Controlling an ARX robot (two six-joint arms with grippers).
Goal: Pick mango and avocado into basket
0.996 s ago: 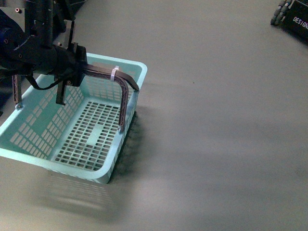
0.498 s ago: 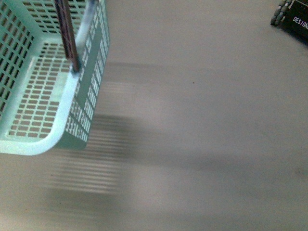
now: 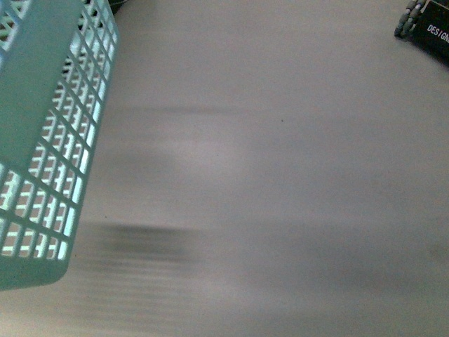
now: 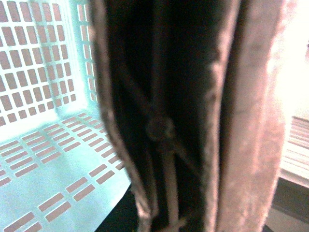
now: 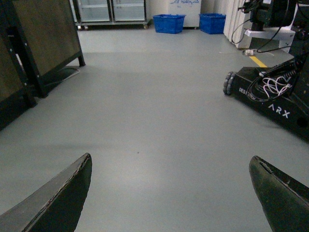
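Basket (image 3: pixel 35 105) aloft | right pincer (image 5: pixel 170 158) spread | wheeled base (image 5: pixel 263 94) lettered "ARX"

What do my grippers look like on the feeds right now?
Only the right gripper shows clearly: two black fingers, broad, tapering to rounded tips, with paler worn-looking edges; no cables or markings on them. The left wrist view is blurred brown and dark shapes, so what the left gripper's fingers look like cannot be made out, though it is closed on the basket. Neither arm shows in the front view.
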